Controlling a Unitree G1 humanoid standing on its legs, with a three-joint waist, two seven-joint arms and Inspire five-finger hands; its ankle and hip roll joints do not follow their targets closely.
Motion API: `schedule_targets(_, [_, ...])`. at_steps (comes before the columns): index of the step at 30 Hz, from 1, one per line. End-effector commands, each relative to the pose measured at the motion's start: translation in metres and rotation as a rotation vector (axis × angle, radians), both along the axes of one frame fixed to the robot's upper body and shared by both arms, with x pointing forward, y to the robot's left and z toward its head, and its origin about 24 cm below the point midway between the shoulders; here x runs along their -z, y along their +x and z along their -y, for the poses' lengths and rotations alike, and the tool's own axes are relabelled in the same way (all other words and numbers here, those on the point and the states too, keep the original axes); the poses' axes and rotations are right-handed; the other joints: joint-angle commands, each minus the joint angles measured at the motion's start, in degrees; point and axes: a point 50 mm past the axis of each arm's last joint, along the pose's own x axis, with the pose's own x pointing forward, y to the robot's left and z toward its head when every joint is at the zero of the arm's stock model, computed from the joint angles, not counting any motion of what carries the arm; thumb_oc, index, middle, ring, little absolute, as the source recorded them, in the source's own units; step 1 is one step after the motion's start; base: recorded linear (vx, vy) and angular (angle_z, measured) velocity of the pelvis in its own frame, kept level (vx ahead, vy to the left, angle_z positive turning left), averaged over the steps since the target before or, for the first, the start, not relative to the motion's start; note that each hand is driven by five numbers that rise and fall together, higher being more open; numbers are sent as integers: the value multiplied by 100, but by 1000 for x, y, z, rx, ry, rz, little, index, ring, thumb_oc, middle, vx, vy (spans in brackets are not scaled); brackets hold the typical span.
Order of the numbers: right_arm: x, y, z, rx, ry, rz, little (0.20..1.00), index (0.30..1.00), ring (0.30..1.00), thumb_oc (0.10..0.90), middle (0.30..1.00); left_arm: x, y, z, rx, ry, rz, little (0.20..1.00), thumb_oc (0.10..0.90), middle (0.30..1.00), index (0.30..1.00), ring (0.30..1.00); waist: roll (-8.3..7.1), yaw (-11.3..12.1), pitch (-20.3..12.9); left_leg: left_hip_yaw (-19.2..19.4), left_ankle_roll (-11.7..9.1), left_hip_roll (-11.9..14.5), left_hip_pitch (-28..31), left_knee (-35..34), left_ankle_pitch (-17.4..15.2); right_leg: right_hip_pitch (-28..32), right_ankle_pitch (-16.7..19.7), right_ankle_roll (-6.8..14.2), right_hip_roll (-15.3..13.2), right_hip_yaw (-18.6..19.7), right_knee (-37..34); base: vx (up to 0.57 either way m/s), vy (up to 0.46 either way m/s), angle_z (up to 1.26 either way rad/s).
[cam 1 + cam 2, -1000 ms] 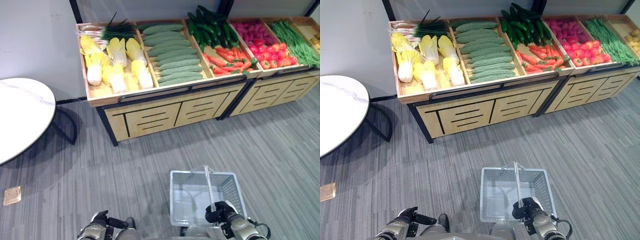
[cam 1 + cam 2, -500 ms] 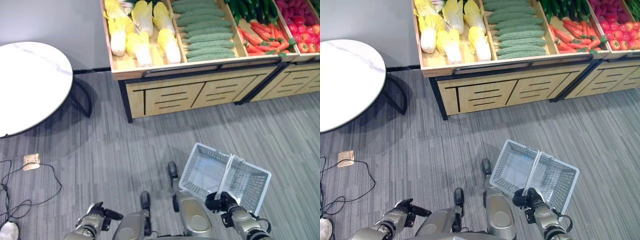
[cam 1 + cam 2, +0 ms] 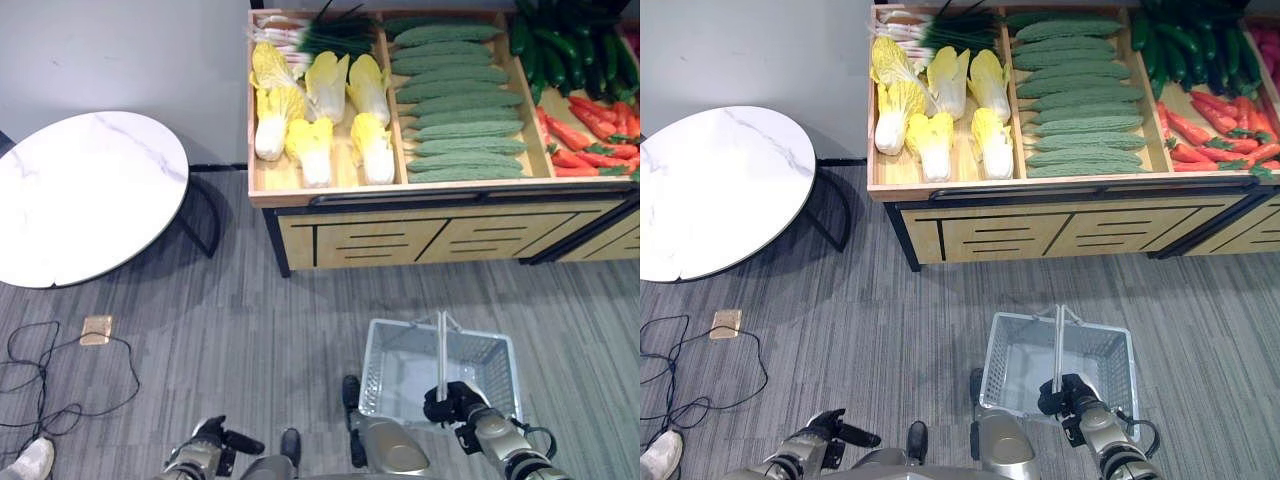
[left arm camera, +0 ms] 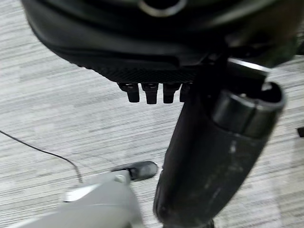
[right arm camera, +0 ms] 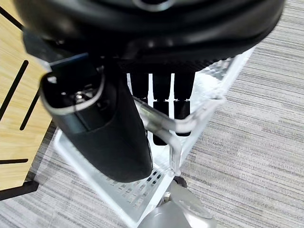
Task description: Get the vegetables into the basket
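Gripping basket (image 3: 400, 362) handle (image 3: 441, 350), right robot hand (image 3: 452, 405) hung above floor; left robot hand (image 3: 208, 451) open, empty; cucumbers (image 3: 470, 105) on stand (image 3: 420, 235) ahead.

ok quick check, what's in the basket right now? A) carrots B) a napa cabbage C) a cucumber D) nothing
D: the basket hangs by its handle from the right hand over the floor, and its mesh bottom shows bare; the cabbages and cucumbers all lie in the display stand.
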Motion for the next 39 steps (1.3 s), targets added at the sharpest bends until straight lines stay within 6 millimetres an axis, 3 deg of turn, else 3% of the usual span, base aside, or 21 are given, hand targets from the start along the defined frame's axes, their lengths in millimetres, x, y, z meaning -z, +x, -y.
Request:
schedule_targets(1, [-1,-13,14,-49,-66,-29,300,300,300,400,300,0,-8,-10,-22,44,-10,1000,900,1000,1000,1000,63,-58,-14,15,-277,357,385,190,-205,-933,-201,689,-164,456,743,99,-150,5])
schedule_targets(4, [-1,-15,16,-64,-73,-43,300,300,300,400,300,1,-10,-10,-45,32,-7,1000,900,1000,1000,1000,79,6,-10,27,-416,381,224,816,187,-653,-343,543,-51,407,698,83,-155,9])
schedule_targets(7, [0,-16,17,-74,-78,-50,300,300,300,400,300,0,-10,-10,-45,29,-4,1000,900,1000,1000,1000,-56,85,111,159,-483,288,-198,1738,674,-285,-403,401,-78,406,625,51,-158,8])
schedule_targets(9, [0,-16,17,-74,-80,-52,300,300,300,400,300,0,-9,-10,-46,31,-2,1000,900,1000,1000,1000,-109,121,134,230,-455,296,-278,1851,698,-191,-440,369,-96,408,606,50,-100,8])
schedule_targets(10, [-1,-18,20,-69,-91,-63,300,300,300,400,300,1,-11,-10,-45,31,-9,1000,900,1000,1000,1000,-155,141,146,608,-414,434,-484,1782,656,-29,-508,386,-171,408,580,73,-42,12])
schedule_targets(13, [0,-21,24,-59,-100,-78,300,300,300,400,300,2,-13,-8,-23,35,-19,1000,900,1000,1000,1000,-159,219,77,903,-361,374,-927,957,388,189,-568,480,-268,414,506,136,-8,27])
schedule_targets(14, [0,-21,24,-61,-104,-81,300,300,300,400,300,3,-14,-6,-18,34,-23,1000,900,1000,1000,1000,-138,252,93,904,-357,347,-904,782,373,234,-607,498,-251,452,528,193,30,24])
schedule_targets(15, [1,-22,22,-75,-109,-85,300,300,300,400,300,2,-14,-7,-8,40,-16,1000,900,1000,1000,1000,-48,370,88,769,-319,208,-1242,435,697,372,-681,501,-131,553,530,145,25,13])
schedule_targets(17, [3,-24,22,-79,-114,-99,300,300,300,400,300,3,-18,-9,0,60,-39,1000,900,1000,1000,1000,-39,412,115,758,-299,154,-1232,394,751,440,-745,500,-99,611,582,103,27,-2])
schedule_targets(22, [7,-25,11,-103,-93,-108,300,300,300,400,300,3,-16,-7,-2,39,-17,1000,900,1000,1000,1000,-59,449,7,808,-208,153,-881,118,635,479,-719,508,-13,736,456,42,36,-59])
schedule_targets(32, [8,-19,3,-124,-84,-103,300,300,300,400,300,-2,-2,-6,2,34,39,1000,900,1000,1000,1000,-82,499,76,899,-110,60,-866,-146,640,409,-556,627,-140,820,147,3,67,-10])
schedule_targets(35, [8,-18,3,-111,-80,-89,300,300,300,400,300,-16,27,-3,-23,19,178,1000,900,1000,1000,1000,-55,496,71,824,-67,-14,-821,-159,578,422,-541,671,-234,843,102,28,88,5])
schedule_targets(36, [8,-18,3,-111,-80,-89,300,300,300,400,300,-16,27,-3,-23,19,178,1000,900,1000,1000,1000,-55,496,71,824,-67,-14,-821,-159,578,422,-541,671,-234,843,102,43,58,10])
schedule_targets(37, [7,-18,3,-105,-81,-81,300,300,300,400,300,-31,50,-2,-7,17,305,1000,900,1000,1000,1000,-52,512,61,785,-41,-57,-793,-134,524,459,-537,696,-270,859,74,37,53,10])
schedule_targets(39, [6,-16,4,-97,-79,-63,300,300,300,400,300,-48,70,-2,-13,10,429,1000,900,1000,1000,1000,-62,532,56,771,-25,-91,-773,-104,479,494,-530,717,-306,857,68,35,54,11])
